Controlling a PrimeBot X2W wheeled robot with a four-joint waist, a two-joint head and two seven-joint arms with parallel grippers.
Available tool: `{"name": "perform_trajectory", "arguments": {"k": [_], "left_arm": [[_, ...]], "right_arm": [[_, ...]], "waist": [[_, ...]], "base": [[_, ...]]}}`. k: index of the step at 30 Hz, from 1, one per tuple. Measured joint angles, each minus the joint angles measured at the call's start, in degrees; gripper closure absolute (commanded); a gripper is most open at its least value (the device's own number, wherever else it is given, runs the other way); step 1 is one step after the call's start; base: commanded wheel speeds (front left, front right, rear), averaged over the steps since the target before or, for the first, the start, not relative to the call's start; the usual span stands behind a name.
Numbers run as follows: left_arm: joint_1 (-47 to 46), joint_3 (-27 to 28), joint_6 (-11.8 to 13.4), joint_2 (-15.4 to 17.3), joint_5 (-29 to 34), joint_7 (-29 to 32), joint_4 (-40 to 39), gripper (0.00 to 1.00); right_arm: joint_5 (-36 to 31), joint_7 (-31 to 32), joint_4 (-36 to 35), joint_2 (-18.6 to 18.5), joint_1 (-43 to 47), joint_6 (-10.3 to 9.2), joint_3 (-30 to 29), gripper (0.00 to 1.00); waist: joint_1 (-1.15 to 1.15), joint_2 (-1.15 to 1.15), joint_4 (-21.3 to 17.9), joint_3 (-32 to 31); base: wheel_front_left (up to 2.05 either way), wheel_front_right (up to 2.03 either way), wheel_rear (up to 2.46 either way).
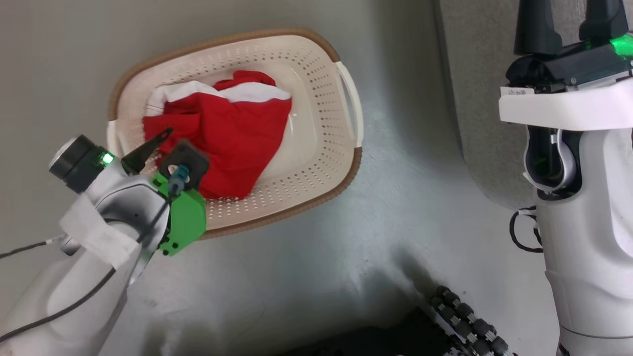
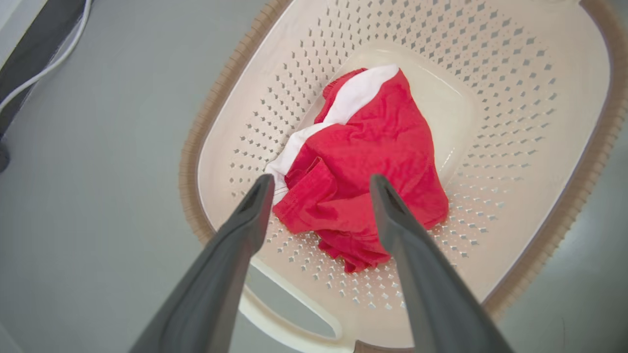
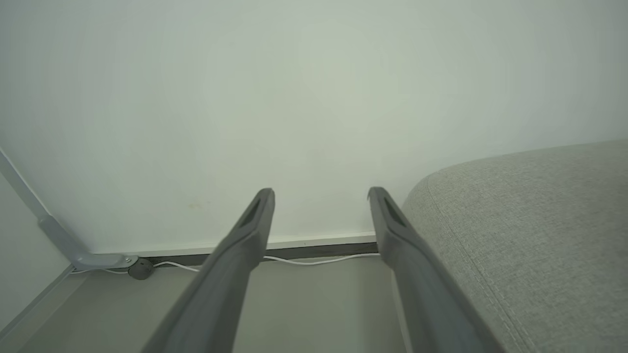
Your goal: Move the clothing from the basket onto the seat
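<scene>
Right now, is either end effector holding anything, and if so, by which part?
Nothing is held. The left end effector hangs open over the clothing in the basket; the right end effector is open beside the seat.

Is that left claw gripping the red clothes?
No, the left gripper is open above the clothing, which lies in the basket.

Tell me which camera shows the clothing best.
Left wrist view: the clothing lies almost fully visible in the basket beyond the open left tool. Head view: the left arm hides part. Right wrist view faces wall and seat.
</scene>
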Motion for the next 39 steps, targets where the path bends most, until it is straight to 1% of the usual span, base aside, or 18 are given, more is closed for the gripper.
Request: {"name": "perform_trajectory", "arguments": {"k": [1,2,4,5,8,10,14,18,24,25,28,34,39], "left_arm": [[-0.32,-0.94,-0.09,0.7,1.38,0.0,0.66,0.0],[-0.32,-0.94,-0.09,0.7,1.38,0.0,0.66,0.0],[-0.47,-1.62,-0.24,1.46,1.69,0.11,2.05,0.0],[-0.52,-2.09,-0.26,1.7,1.85,0.26,2.56,0.0],[-0.91,-3.18,-0.51,1.78,2.16,0.26,3.78,0.0],[-1.48,-3.88,-0.52,2.21,2.55,0.89,4.75,0.0],[-1.97,-4.81,-0.54,3.5,2.56,1.94,6.0,0.0],[-2.6,-6.16,-0.57,3.83,2.56,3.25,6.6,0.0],[-3.67,-6.84,-0.57,5.63,2.48,4.85,7.35,0.0],[-3.92,-7.0,-0.57,5.9,2.41,4.98,7.39,0.0],[-4.47,-7.73,-0.58,7.1,1.45,5.54,7.43,0.0],[-5.48,-9.53,-0.58,8.95,0.15,7.12,7.42,0.0],[-6.77,-9.76,-0.59,10.01,-1.03,7.99,7.36,0.0]], "right_arm": [[0.87,0.0,0.15,0.0,-0.29,-0.27,0.45,0.0],[0.87,0.0,0.15,0.0,-0.29,-0.27,0.45,0.0],[2.1,0.0,0.54,0.01,-0.73,-0.53,1.34,0.0],[2.41,0.0,0.68,0.01,-0.76,-0.97,1.74,0.0],[3.09,0.0,1.04,0.02,-0.77,-1.05,2.61,0.0],[4.15,0.0,1.21,0.02,-0.8,-1.97,3.11,0.0],[5.93,0.0,1.26,0.05,-1.03,-2.54,4.36,0.0],[7.12,0.0,1.21,0.1,-1.55,-3.39,5.03,0.0],[8.87,0.0,0.73,0.15,-1.72,-4.04,5.88,0.0],[9.03,0.0,0.59,0.15,-1.76,-4.47,6.0,0.0],[9.27,0.0,0.26,0.19,-2.13,-4.53,6.22,0.0],[9.51,0.0,-0.7,0.25,-3.17,-5.46,6.46,0.0],[9.54,0.0,-1.16,0.35,-3.83,-5.83,6.79,0.0]], "waist": [[0.0,0.0,-0.6,0.47],[0.0,0.0,-0.6,0.47],[0.0,0.0,-1.77,1.26],[0.0,0.0,-2.34,1.6],[0.0,0.0,-3.84,2.46],[0.0,0.0,-4.69,2.88],[0.0,0.0,-6.05,3.39],[0.0,0.0,-7.16,3.84],[0.0,0.0,-8.81,4.79],[0.0,0.0,-9.07,5.0],[0.0,0.0,-9.86,5.65],[0.0,0.0,-11.24,7.23],[0.0,0.0,-12.2,8.61]], "base": [[0.0,0.0,0.0],[0.0,0.0,0.0],[0.0,0.0,0.0],[0.0,0.0,0.0],[0.0,0.0,0.0],[0.0,0.0,0.0],[0.0,0.0,0.0],[0.0,0.0,0.0],[0.0,0.0,0.0],[0.0,0.0,0.0],[0.0,0.0,0.0],[0.0,0.0,0.0],[0.0,0.0,0.0]]}}
